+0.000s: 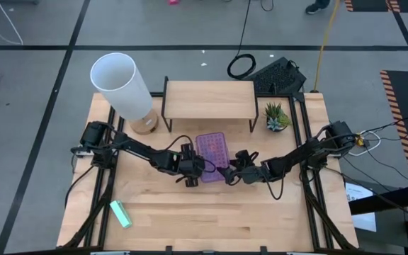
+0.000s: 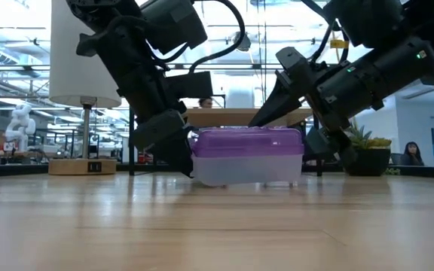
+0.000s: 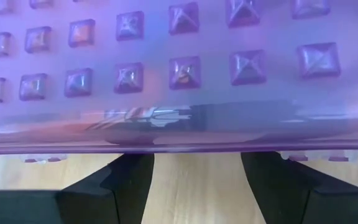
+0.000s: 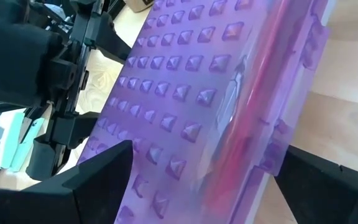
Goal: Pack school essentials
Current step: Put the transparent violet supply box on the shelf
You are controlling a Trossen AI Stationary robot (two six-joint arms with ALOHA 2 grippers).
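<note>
A purple pencil case (image 1: pixel 212 152) with a studded see-through lid and a pale base (image 2: pixel 247 172) lies shut in the middle of the table. Pink and red long shapes (image 4: pixel 253 118) show through the lid. My left gripper (image 1: pixel 193 172) is open at the case's near left side, its fingers (image 3: pixel 132 180) just under the lid's rim (image 3: pixel 179 146). My right gripper (image 1: pixel 229 170) is open at the near right corner, one finger (image 4: pixel 101 174) over the lid and the other (image 4: pixel 319 177) beside the case's edge. A small green box (image 1: pixel 121 213) lies flat near the front left. My left gripper comes steeply down from the table's left, and its two spread fingertips reach the case's side wall below the lid rim; I cannot tell whether they touch it. My right gripper straddles the case's near right corner (image 4: pixel 272 155) from the right; whether its fingers touch cannot be told.
A white-shaded lamp (image 1: pixel 122 85) stands at the back left, and a low wooden shelf (image 1: pixel 209 99) runs along the back. A small potted plant (image 1: pixel 275 117) sits at the back right. Bare wood (image 1: pixel 225 219) lies between the case and the front edge.
</note>
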